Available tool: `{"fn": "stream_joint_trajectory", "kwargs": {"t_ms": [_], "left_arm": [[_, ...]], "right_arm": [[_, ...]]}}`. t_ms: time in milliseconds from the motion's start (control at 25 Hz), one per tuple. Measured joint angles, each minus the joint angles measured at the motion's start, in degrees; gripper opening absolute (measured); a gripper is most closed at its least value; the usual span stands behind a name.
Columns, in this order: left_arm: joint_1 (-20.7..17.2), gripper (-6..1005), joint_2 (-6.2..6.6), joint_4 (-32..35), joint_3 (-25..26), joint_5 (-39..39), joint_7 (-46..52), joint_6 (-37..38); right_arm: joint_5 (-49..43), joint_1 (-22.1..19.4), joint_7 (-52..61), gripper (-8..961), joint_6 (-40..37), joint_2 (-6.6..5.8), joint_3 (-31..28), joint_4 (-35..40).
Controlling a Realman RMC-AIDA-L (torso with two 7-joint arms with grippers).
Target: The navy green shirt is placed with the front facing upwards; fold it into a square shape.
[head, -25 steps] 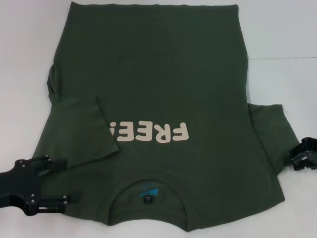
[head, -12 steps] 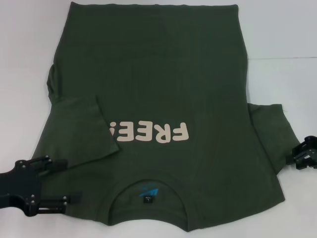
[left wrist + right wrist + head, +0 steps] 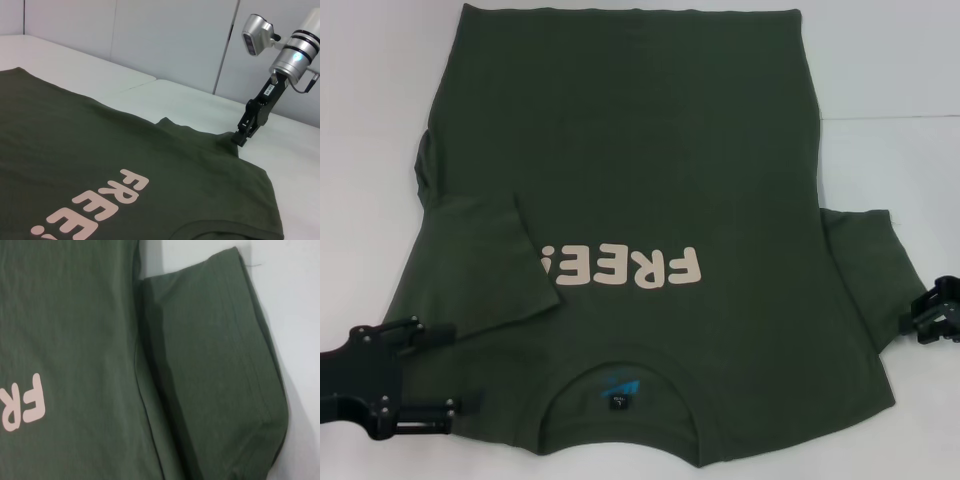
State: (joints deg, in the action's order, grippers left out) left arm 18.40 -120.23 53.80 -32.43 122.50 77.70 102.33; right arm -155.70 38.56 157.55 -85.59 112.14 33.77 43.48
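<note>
The navy green shirt (image 3: 650, 170) lies flat on the white table, front up, with its collar and blue neck label (image 3: 620, 395) nearest me. Its cream "FREE!" lettering (image 3: 620, 268) reads upside down. The left sleeve (image 3: 485, 265) is folded inward over the body. The right sleeve (image 3: 865, 270) lies spread out to the side. My left gripper (image 3: 445, 367) is open at the shirt's near left shoulder, above the cloth. My right gripper (image 3: 920, 320) sits at the outer hem of the right sleeve, and in the left wrist view the right gripper (image 3: 241, 140) touches that hem.
The white table (image 3: 880, 80) shows bare on both sides of the shirt, with a seam line across it at the right. Grey wall panels (image 3: 165, 40) stand behind the table. The right wrist view shows only the sleeve (image 3: 215, 365), the shirt body (image 3: 75, 340) and bare table.
My left gripper has hardly moved, still open. My right gripper has shifted slightly. The shirt has not moved.
</note>
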Motion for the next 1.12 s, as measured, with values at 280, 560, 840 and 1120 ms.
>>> {"fn": "stream_joint_trajectory", "kwargs": {"t_ms": [280,560,840,1120], "left_arm": [[-0.2,932,0.08,0.08,0.09,-0.12,0.0,0.69],[-0.19,932,0.09,0.08,0.09,-0.16,0.0,0.69],[-0.22,931,0.09,0.07,0.09,-0.16,0.0,0.68],[-0.22,931,0.09,0.14,0.49,-0.16,0.06,0.76]], "right_arm": [[-0.14,0.18,-0.37,220,0.2,0.22,0.58,0.25],[-0.14,0.11,-0.41,36,0.43,0.27,1.12,0.3],[0.21,-0.41,-0.92,52,0.14,0.53,0.61,3.86],[1.73,-2.71,-0.62,68,-2.13,0.33,-1.22,10.16]]}}
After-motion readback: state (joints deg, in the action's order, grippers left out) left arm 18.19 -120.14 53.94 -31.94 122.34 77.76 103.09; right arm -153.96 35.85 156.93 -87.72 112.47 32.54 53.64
